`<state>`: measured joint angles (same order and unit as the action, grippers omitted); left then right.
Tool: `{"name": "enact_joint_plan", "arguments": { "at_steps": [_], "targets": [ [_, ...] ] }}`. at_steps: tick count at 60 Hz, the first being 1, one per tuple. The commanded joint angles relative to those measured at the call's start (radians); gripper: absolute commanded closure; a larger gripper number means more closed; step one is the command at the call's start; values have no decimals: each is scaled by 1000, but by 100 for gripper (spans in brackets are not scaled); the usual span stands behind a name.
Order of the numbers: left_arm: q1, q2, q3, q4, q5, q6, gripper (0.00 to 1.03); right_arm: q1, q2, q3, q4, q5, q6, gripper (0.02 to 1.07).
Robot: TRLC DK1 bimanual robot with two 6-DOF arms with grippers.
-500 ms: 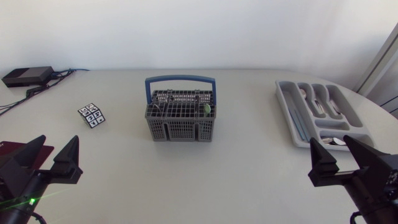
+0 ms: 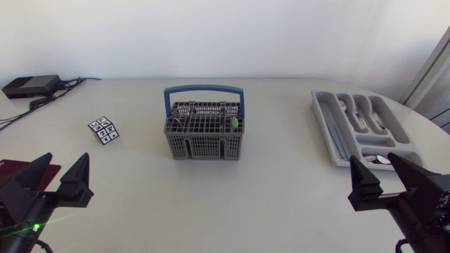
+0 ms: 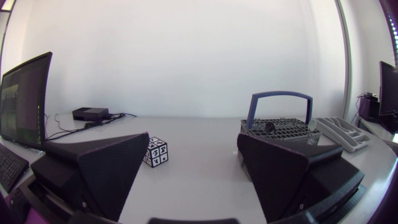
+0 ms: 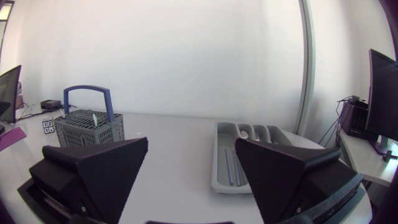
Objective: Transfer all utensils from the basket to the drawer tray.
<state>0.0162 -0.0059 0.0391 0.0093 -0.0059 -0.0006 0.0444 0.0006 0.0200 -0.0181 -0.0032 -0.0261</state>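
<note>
Left gripper (image 2: 65,161) and right gripper (image 2: 373,161) both open and empty at our edge of the desk (image 2: 281,190), and the next pick is up!
Closest in, the two sit spread wide with nothing between them. Ahead of the left gripper lies a patterned cube (image 2: 104,130). Farther out, well ahead of both and between them, stands the basket (image 2: 204,137), a green-tipped utensil (image 2: 234,123) poking up on the side toward the right gripper. Just ahead of the right gripper lies the drawer tray (image 2: 322,112), utensils (image 2: 360,112) already in its slots. We reckon we're between transfers: next, an arm must reach out over the basket, dip under its blue handle (image 2: 204,89), and pinch that utensil cleanly.
</note>
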Motion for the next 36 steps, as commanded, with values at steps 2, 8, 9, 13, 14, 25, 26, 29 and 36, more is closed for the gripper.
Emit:
{"name": "enact_joint_plan", "arguments": {
  "at_steps": [2,8,9,13,14,25,26,29,36],
  "targets": [
    [-15,-8,-15,-5,-6,-16,5,5,-7,-20,12,-4,20,6],
    [-19,-2,8,-8,-6,-18,5,6,-7,-17,17,-4,20,6],
    [-19,0,15,-8,-6,-18,5,8,-7,-14,17,-4,20,6],
    [-25,24,39,-8,-6,-18,5,11,-1,1,18,2,20,6],
    [-27,41,51,-3,-6,-18,5,11,2,6,18,2,20,6],
    [-61,262,170,32,-6,-49,5,35,116,77,35,14,23,6],
    [-64,279,182,34,-6,-52,5,40,131,86,38,17,23,6],
    [-71,322,214,38,-6,-59,5,60,164,104,44,31,23,6],
    [-88,443,300,46,-8,-64,6,110,240,150,53,60,23,6]
  ]
}}
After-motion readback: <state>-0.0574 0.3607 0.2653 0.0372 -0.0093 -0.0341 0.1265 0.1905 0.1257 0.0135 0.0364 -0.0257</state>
